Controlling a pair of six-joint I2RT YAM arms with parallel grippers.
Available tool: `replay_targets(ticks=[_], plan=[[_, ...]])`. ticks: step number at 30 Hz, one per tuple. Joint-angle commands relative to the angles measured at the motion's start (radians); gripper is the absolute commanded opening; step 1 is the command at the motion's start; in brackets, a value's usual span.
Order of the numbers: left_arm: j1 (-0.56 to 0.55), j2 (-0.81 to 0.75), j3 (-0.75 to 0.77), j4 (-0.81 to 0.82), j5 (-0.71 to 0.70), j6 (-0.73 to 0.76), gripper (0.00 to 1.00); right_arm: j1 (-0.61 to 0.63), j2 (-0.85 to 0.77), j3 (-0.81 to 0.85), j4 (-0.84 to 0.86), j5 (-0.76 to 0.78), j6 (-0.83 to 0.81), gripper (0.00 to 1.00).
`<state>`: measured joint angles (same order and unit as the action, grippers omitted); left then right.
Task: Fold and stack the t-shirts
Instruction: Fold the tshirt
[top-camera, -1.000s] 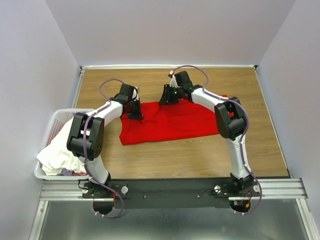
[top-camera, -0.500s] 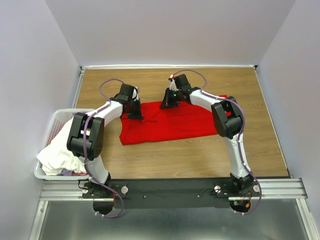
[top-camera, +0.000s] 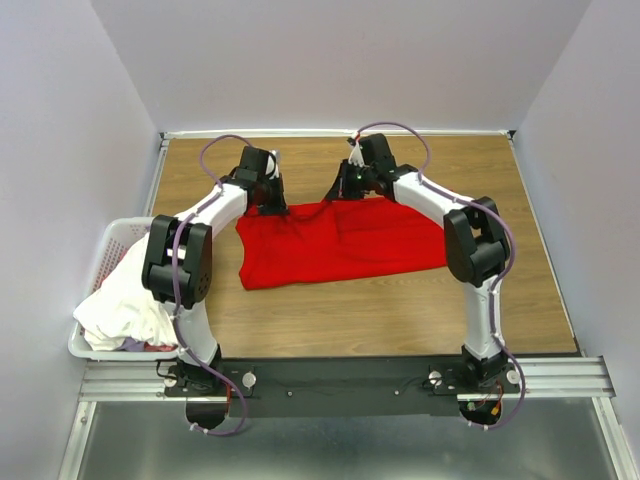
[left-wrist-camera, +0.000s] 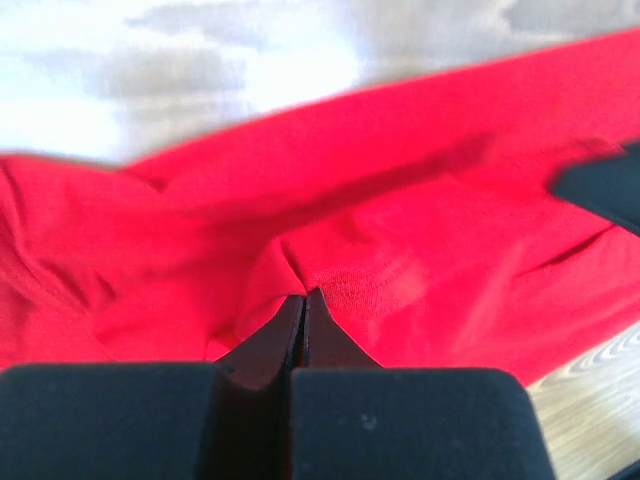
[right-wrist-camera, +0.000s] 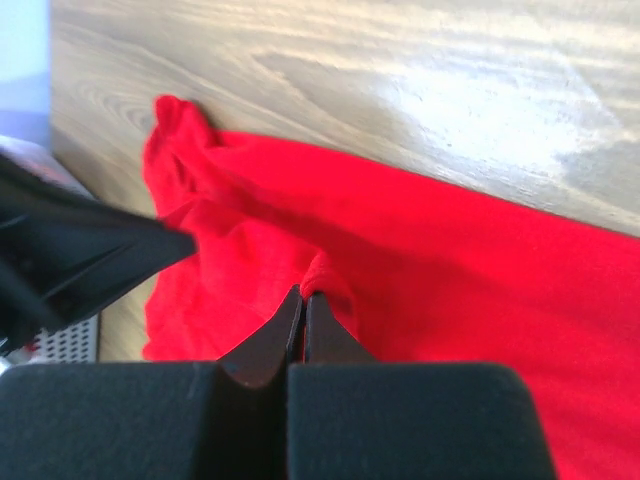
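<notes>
A bright red t-shirt (top-camera: 335, 240) lies spread on the wooden table in the top view. My left gripper (top-camera: 272, 208) is shut in from its far edge, left of the middle, pinching a fold of red cloth (left-wrist-camera: 340, 280). My right gripper (top-camera: 342, 193) is shut in from the far edge, near the middle, pinching a ridge of the same shirt (right-wrist-camera: 330, 270). Both hold the cloth a little above the table. White t-shirts (top-camera: 125, 300) are heaped in the basket at the left.
A white plastic laundry basket (top-camera: 100, 255) stands at the table's left edge beside the left arm. Bare wood (top-camera: 440, 165) runs behind the shirt to the back wall, and more lies in front of the shirt (top-camera: 380, 310).
The left gripper has moved toward the back of the table and both grippers have risen a little; the red shirt now shows ridges near them.
</notes>
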<state>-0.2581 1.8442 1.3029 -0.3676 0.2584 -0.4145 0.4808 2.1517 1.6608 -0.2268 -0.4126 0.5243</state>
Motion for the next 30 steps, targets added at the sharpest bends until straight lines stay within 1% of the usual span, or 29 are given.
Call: replay_targets(ticks=[1,6,16,21,24,30], plan=[[0.011,0.041,0.062,-0.028,0.002,0.026,0.00,-0.005,-0.036,-0.029,0.003,0.017,0.023,0.01],[0.017,0.038,0.062,-0.047,0.018,0.039,0.00,-0.005,-0.073,-0.087,0.003,0.011,0.046,0.01],[0.020,-0.036,-0.042,-0.076,0.082,0.059,0.00,-0.005,-0.162,-0.254,0.003,-0.017,0.055,0.01],[0.020,-0.066,-0.071,-0.108,0.094,0.082,0.00,-0.007,-0.193,-0.306,0.003,-0.031,0.054,0.01],[0.020,-0.092,-0.086,-0.134,0.099,0.094,0.00,-0.005,-0.208,-0.326,0.004,-0.063,0.054,0.01],[0.020,-0.096,-0.082,-0.177,0.087,0.125,0.00,-0.005,-0.201,-0.360,0.001,-0.121,0.051,0.01]])
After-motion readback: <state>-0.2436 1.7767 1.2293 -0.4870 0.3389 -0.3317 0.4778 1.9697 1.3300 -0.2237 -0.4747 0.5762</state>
